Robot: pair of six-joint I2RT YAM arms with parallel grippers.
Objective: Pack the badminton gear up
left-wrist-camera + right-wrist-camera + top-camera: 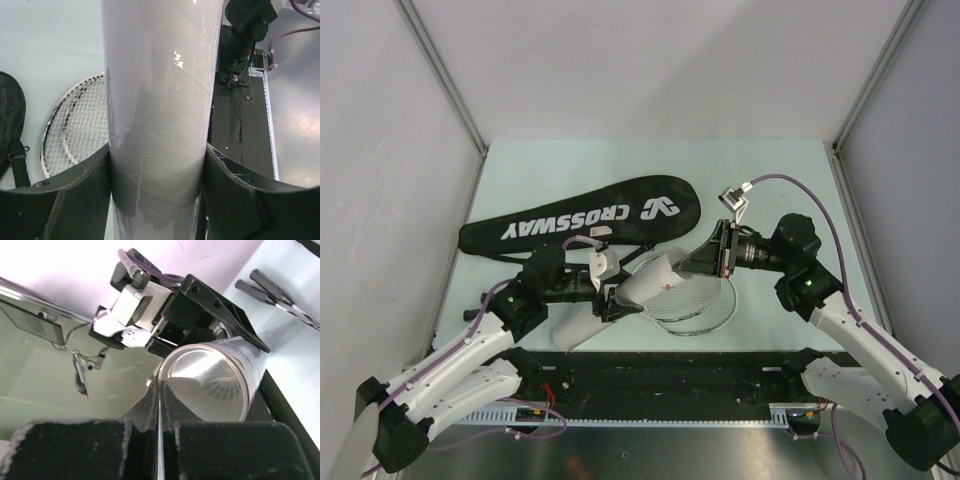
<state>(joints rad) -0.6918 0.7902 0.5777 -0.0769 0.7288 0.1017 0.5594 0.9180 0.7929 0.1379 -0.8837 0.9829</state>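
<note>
My left tool (607, 288) clamps the white tube (160, 75) mid-length, its long axis slanting away to the right over the rackets (705, 300). Its open mouth faces my right tool (160, 400), which is pressed together just at the rim and is the nearer one for loading.

Between the black fingers (55, 200) the tube (160, 100) is glossy grey-white. Left of them, the rackets (75, 131) show silver-white frames and a fine grid of strings. The bag (580, 222) is black with white lettering.
</note>
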